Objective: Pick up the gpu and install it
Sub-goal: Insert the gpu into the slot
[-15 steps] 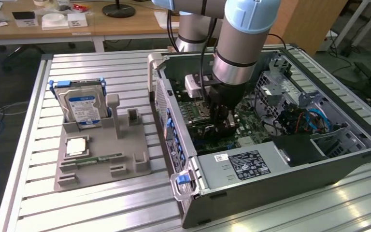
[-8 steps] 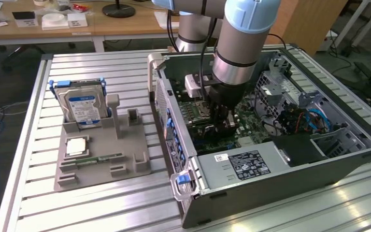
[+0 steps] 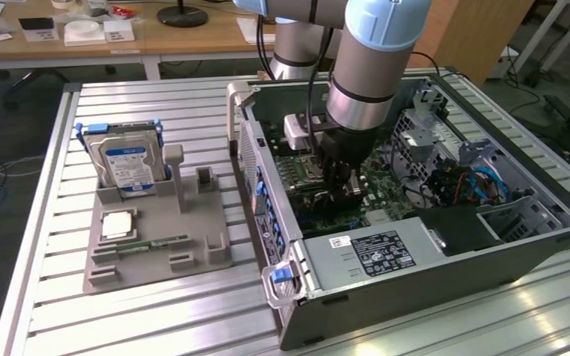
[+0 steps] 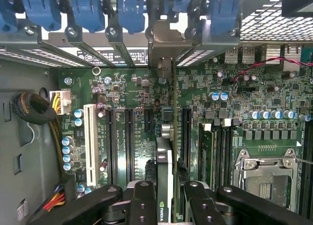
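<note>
My gripper (image 3: 341, 194) reaches down into the open computer case (image 3: 433, 259), over the motherboard. In the wrist view the gpu (image 4: 166, 171) stands edge-on between my two black fingers (image 4: 143, 200), with a logo showing on its near edge. The fingers press against both of its faces, so my gripper (image 4: 168, 188) is shut on it. The card runs along a black expansion slot on the green motherboard (image 4: 137, 93), and its silver end bracket (image 4: 164, 46) meets the case's rear slot openings. Whether its edge sits fully in the slot is hidden.
Blue slot clips (image 4: 132, 12) line the case's rear wall. The CPU socket (image 4: 264, 178) and memory slots lie beside the card. A cable bundle (image 4: 34, 110) hangs by the case wall. Outside the case, a grey fixture (image 3: 201, 222) holds a hard drive (image 3: 127, 167) and a memory stick (image 3: 156, 243).
</note>
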### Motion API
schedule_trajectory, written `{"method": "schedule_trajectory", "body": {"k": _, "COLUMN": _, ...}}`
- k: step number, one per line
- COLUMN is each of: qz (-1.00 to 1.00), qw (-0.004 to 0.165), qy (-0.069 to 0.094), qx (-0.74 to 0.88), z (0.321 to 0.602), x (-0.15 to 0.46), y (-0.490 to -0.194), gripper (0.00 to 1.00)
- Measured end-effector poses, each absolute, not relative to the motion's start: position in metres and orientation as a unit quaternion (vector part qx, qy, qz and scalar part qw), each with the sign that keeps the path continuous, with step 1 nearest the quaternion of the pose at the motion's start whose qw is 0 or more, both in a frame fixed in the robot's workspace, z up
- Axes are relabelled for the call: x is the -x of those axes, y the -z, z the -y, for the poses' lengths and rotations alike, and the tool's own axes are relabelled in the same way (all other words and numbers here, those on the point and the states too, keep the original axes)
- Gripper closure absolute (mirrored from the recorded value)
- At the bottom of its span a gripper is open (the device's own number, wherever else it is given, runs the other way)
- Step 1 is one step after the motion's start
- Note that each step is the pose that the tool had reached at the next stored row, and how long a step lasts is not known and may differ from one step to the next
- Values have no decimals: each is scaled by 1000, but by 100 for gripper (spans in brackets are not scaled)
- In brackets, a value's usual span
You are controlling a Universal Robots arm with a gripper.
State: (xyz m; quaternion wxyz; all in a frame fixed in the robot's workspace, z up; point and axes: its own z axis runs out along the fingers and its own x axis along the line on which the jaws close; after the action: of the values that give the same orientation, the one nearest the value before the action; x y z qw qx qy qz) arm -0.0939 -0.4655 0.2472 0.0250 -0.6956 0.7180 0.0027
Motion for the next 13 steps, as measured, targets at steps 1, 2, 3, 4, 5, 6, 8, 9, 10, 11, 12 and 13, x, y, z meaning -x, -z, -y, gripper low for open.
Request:
{"method": "schedule_trajectory", "body": {"k": 1, "qz": -718, "qw": 25, "qy": -3, "qx": 696, "z": 465, "x": 94, "y": -247, "gripper": 74}}
{"method": "schedule_trajectory", "body": {"k": 2, "qz": -718, "qw": 25, "qy": -3, "qx": 696, "z": 465, "x": 94, "y": -247, "gripper": 74}}
{"method": "schedule_trajectory", "body": {"k": 3, "qz": -718, "qw": 25, "qy": -3, "qx": 696, "z": 465, "x": 94, "y": -247, "gripper": 74}}
{"method": "schedule_trajectory", "body": {"k": 4, "qz": -718, "qw": 25, "qy": -3, "qx": 696, "z": 465, "x": 94, "y": -247, "gripper": 74}}
{"method": "schedule_trajectory", "body": {"k": 5, "qz": -718, "qw": 25, "qy": -3, "qx": 696, "z": 465, "x": 94, "y": -247, "gripper": 74}}
{"method": "schedule_trajectory", "body": {"k": 6, "qz": -718, "qw": 25, "qy": -3, "qx": 696, "z": 465, "x": 94, "y": -247, "gripper": 74}}
{"method": "schedule_trajectory", "body": {"k": 8, "qz": -718, "qw": 25, "qy": -3, "qx": 696, "z": 465, "x": 94, "y": -247, "gripper": 74}}
{"method": "schedule_trajectory", "body": {"k": 9, "qz": -719, "qw": 25, "qy": -3, "qx": 695, "z": 465, "x": 94, "y": -247, "gripper": 74}}
{"method": "schedule_trajectory", "body": {"k": 10, "qz": -720, "qw": 25, "qy": -3, "qx": 694, "z": 465, "x": 94, "y": -247, "gripper": 74}}
{"method": "schedule_trajectory", "body": {"k": 11, "qz": -721, "qw": 25, "qy": -3, "qx": 692, "z": 465, "x": 94, "y": -247, "gripper": 74}}
{"method": "schedule_trajectory", "body": {"k": 12, "qz": -723, "qw": 25, "qy": -3, "qx": 691, "z": 465, "x": 94, "y": -247, "gripper": 74}}
{"method": "schedule_trajectory", "body": {"k": 13, "qz": -724, "qw": 25, "qy": -3, "qx": 689, "z": 465, "x": 94, "y": -247, "gripper": 74}}
